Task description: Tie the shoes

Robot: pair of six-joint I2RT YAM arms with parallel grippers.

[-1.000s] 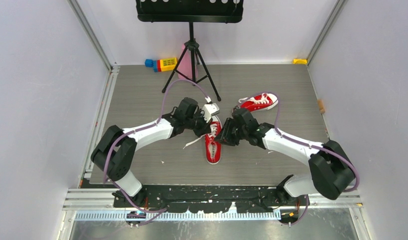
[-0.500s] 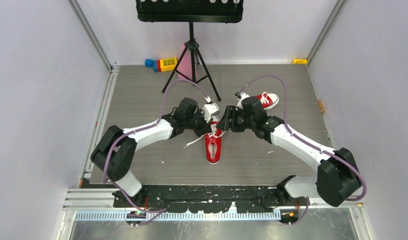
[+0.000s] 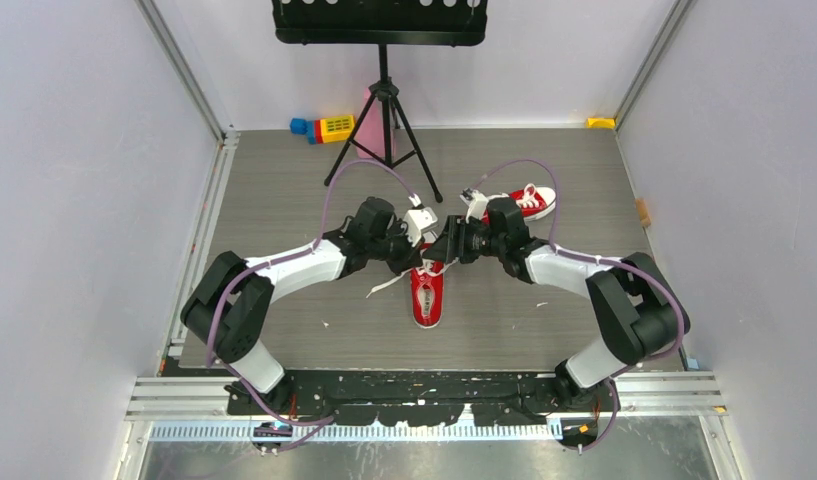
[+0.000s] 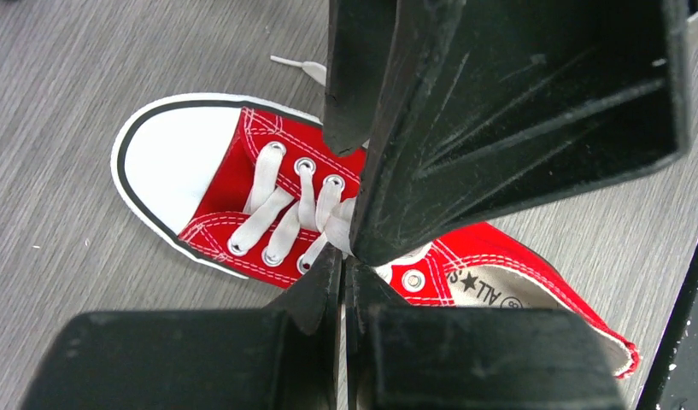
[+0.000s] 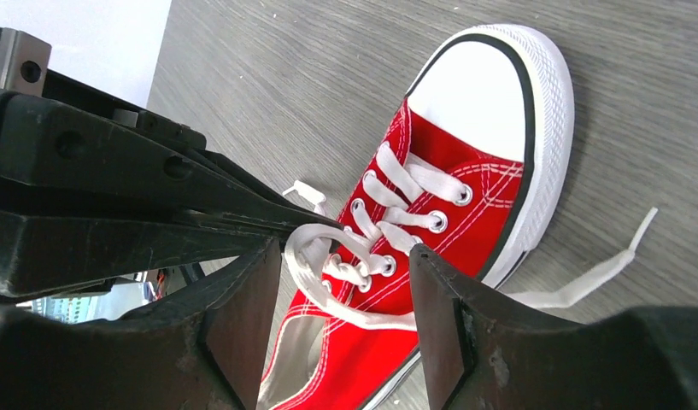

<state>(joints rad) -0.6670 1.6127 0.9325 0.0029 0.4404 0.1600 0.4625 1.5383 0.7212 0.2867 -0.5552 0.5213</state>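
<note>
We are seemingly pinching the lace (image 4: 328, 213) in our left gripper (image 4: 345, 260), our right gripper (image 5: 338, 256) gaping around its loop (image 5: 304, 232); the shoe (image 3: 427, 298) is showing no bow.

Cameras: one overhead, two wrist.
Overhead looked down over the whole table (image 3: 284, 190); wrist views sat close above the near shoe (image 3: 427, 297), from opposite sides.

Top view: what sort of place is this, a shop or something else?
Probably a robotics test booth: plain white walls box in a grey table, the left arm and right arm are bolted at its near edge, and a tripod stand rises at the back.
</note>
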